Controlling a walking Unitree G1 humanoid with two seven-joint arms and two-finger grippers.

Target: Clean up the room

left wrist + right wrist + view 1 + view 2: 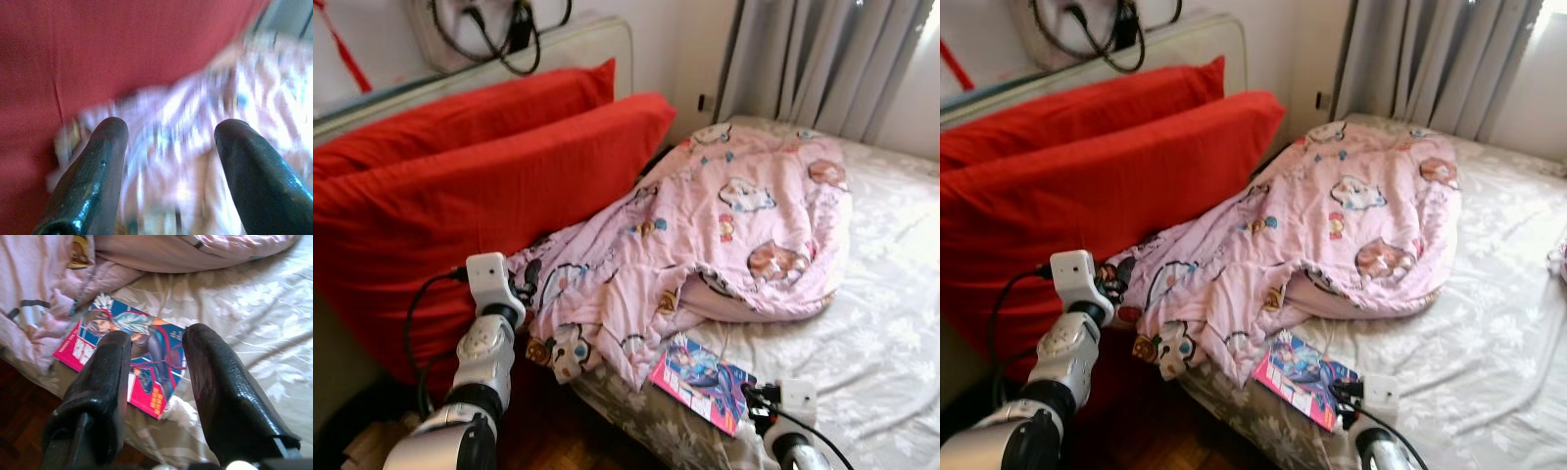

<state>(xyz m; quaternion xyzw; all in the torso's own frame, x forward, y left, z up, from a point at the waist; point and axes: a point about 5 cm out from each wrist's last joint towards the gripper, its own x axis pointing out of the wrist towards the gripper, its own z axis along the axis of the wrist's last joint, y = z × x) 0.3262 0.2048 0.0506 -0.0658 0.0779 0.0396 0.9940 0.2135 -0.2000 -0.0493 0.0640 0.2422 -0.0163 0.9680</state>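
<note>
Open bed sheet (pixel 891 343) right of magazine (pixel 702 380); crumpled pink quilt (pixel 724 225) crowding its left and far sides.

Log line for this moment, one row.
right gripper open above comic book at bed edge | left gripper open near pink quilt | nothing held

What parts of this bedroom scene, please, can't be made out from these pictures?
- Blanket print: the pink blanket is motion-blurred in the left wrist view.
- Comic book: its cover is partly blocked by the right end effector in the right wrist view.
- Under the blanket: hidden by its folds in the eye views.
- Bed: cut off by the right edge.
</note>
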